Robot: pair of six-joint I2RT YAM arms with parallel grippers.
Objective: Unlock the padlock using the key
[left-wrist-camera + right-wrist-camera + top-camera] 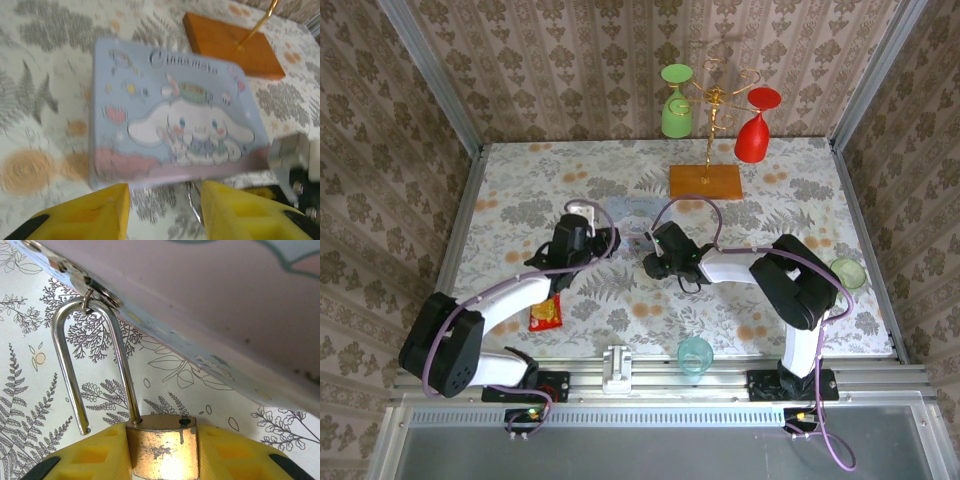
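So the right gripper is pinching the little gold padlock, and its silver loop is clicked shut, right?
No. The right gripper is pinching the padlock, but its silver loop is open: one end hangs free of the body, as the right wrist view shows.

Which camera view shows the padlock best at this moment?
Right wrist: the padlock sits close up, brass body clamped in the right gripper, shackle hooked through a ring on the blue tin, one leg free. The left wrist view catches a blurred silvery sliver below the tin; the top external view has it too small to tell.
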